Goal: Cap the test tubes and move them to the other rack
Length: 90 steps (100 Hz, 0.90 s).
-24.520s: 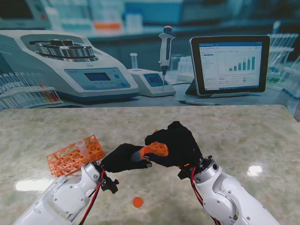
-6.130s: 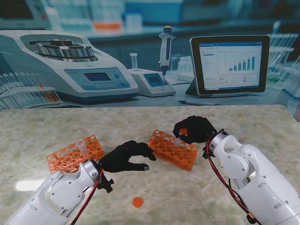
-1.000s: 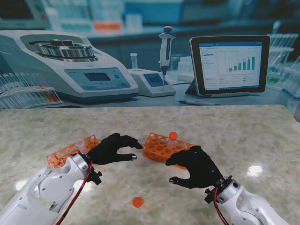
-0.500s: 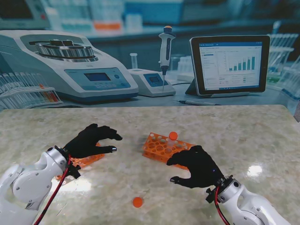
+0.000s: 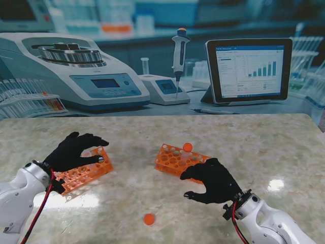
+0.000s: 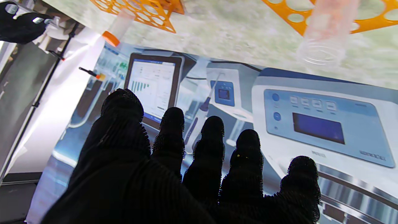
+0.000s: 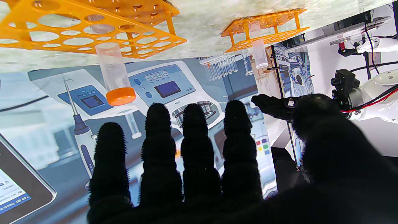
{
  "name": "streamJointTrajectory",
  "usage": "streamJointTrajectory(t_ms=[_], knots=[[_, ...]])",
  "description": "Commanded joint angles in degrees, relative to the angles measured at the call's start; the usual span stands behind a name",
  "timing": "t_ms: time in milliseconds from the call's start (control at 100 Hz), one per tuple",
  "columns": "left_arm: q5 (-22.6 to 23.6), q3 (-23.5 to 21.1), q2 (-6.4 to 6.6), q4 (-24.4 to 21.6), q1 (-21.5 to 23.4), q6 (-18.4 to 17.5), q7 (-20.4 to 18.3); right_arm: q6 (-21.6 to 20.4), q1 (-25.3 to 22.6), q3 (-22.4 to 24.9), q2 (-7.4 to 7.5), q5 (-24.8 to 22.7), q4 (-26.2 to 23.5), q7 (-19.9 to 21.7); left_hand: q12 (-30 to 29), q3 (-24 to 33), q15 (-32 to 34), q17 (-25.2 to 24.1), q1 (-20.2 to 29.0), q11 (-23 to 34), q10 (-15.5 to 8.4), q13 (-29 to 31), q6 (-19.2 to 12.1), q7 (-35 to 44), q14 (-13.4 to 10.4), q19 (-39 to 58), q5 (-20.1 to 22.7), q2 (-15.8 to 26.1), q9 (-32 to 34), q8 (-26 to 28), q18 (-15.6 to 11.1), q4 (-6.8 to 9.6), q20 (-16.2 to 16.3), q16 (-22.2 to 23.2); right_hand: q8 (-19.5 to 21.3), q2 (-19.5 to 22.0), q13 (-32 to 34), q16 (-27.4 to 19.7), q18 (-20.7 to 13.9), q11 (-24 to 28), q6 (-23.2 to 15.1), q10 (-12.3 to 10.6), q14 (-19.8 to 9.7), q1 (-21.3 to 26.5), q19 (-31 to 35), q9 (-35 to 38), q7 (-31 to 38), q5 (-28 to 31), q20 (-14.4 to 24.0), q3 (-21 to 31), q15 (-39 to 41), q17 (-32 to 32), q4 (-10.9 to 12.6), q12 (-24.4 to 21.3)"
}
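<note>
A: Right rack (image 5: 175, 158)?
B: One capped tube (image 5: 187, 148). Right hand (image 5: 212, 180) just nearer me, fingers apart, empty.
A: Left of it?
B: Left rack (image 5: 84, 172), one uncapped tube (image 5: 87, 152); left hand (image 5: 71, 151) spread above, empty. Loose cap (image 5: 149, 219) nearer me.

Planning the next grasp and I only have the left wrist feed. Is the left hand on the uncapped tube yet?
Observer: Not as far as I can tell. In the stand view the left hand hovers open over the far end of the left rack, fingers either side of the uncapped tube.
Operator: Anything loose to cap it with?
Observer: One orange cap lies on the table, nearer to me and to the right of that rack.
</note>
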Motion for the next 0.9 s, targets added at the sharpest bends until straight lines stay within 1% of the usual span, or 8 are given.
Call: streamJointTrajectory(t_ms=[0, 110, 490, 890], knots=[[0.7, -0.8, -0.01, 1.0, 0.9, -0.2, 0.8, 0.3, -0.2, -0.3, 0.00, 0.1, 0.0, 0.3, -0.9, -0.6, -0.9, -1.2, -0.3, -1.1, -1.6, -2.1, 0.2, -1.8, -1.9, -3.3, -1.2, 1.8, -2.1, -1.0, -1.2, -1.64, -1.7, -0.6, -0.6, 1.4, -1.1, -0.7, 1.3, -0.6, 0.8, -2.0, -1.4, -0.5, -0.4, 0.3, -1.0, -2.4, -0.8, -1.2, -2.8, -1.0, 1.4, 0.2], [1.2, -1.7, -0.36, 2.2, 1.7, -0.3, 2.7, 0.4, -0.1, -0.4, 0.03, 0.2, 0.0, 0.6, -0.9, -0.6, -1.0, -1.4, -0.2, -1.1, -1.7, -2.4, 0.3, -1.9, -2.0, -3.4, -1.2, 1.6, -2.4, -1.2, -1.3, -1.65, -1.7, -0.6, -0.6, 1.4, -1.2, -0.7, 1.3, -0.6, 1.0, -2.0, -1.3, -0.5, -0.4, 0.3, -1.0, -2.4, -0.8, -1.2, -2.9, -1.0, 1.4, 0.2], [4.0, -5.4, -0.87, 3.7, 4.8, -0.3, 5.7, 0.6, 0.5, -1.0, 0.11, 0.7, 0.4, 1.5, -1.0, -0.6, -1.2, -1.7, -0.1, -1.3, -1.7, -3.0, 0.5, -2.1, -2.1, -3.6, -1.3, 1.4, -3.2, -1.7, -1.4, -1.69, -1.5, -0.7, -0.6, 1.4, -1.2, -0.7, 1.4, -0.6, 1.0, -2.0, -1.2, -0.4, -0.5, 0.4, -1.0, -2.4, -0.7, -1.2, -2.9, -1.1, 1.4, 0.2], [6.1, -5.4, -1.19, 7.7, 5.7, 0.7, 8.6, 0.7, 0.6, -1.1, 0.18, 0.8, 0.3, 2.1, -1.2, -0.9, -1.6, -3.4, -0.9, -1.6, -1.7, -4.7, 0.6, -2.3, -2.3, -4.6, -1.7, 0.4, -4.5, -1.9, -1.9, -1.93, -1.9, -0.9, -0.5, 1.4, -1.3, -0.7, 1.4, -0.6, 0.9, -2.0, -1.3, -0.5, -0.6, 0.5, -1.0, -2.3, -0.6, -1.2, -2.9, -1.2, 1.4, 0.3]])
